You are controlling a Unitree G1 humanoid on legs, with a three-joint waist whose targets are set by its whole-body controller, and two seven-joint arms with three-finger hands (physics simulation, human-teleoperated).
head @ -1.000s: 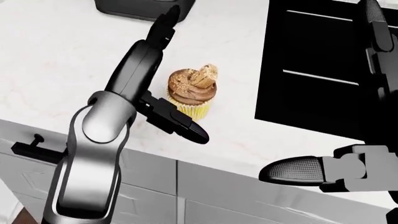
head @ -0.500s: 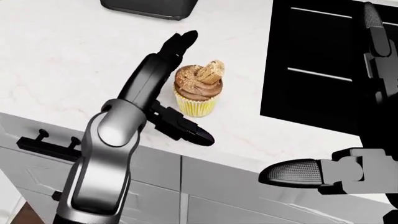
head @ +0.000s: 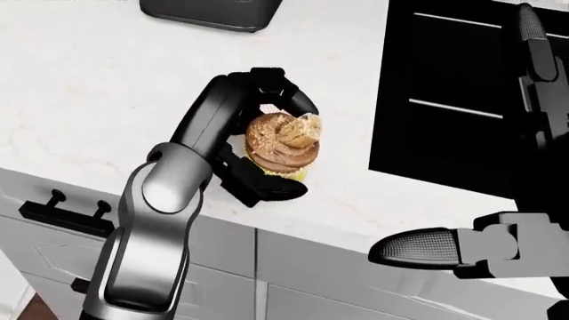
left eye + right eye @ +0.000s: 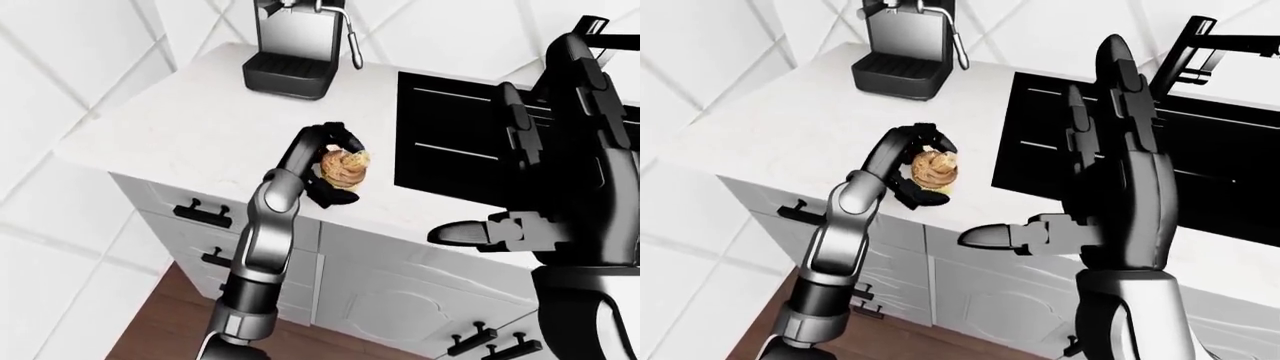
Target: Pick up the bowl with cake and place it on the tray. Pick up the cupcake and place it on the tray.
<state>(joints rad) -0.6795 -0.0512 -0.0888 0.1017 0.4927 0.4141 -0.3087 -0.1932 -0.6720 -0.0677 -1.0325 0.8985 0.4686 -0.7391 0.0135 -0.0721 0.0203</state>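
**Head view: left hand curled round the cupcake at the counter's edge**

Nearest the camera in the head view, the right hand point(image 3: 462, 250) fills the lower right corner, its thumb stretched out flat toward the left and touching nothing; the right-eye view shows its other fingers point(image 4: 1115, 82) standing straight up, close together, with nothing in the palm.

Just beyond it, along the bottom of the head view, run the white cabinet fronts point(image 3: 293, 280) with a dark drawer handle point(image 3: 67, 210) at the left.

Above them, on the white marble counter point(image 3: 89, 100) near its lower edge, sits the cupcake point(image 3: 280, 148): brown frosting, a tan biscuit piece stuck on top, a yellow paper case. The left hand point(image 3: 267, 133) is wrapped about it, upper fingers point(image 3: 280, 90) curled round the far side of the frosting and the lower finger hooked under the case on the side toward the bottom of the view. The fingers close round the cake. Whether it has left the counter cannot be told.

To the right of the cupcake lies the black sink point(image 3: 462, 93).

Farthest off, at the top of the left-eye view, stands a black coffee machine point(image 4: 295, 45).

No brand, label or writing can be read anywhere.
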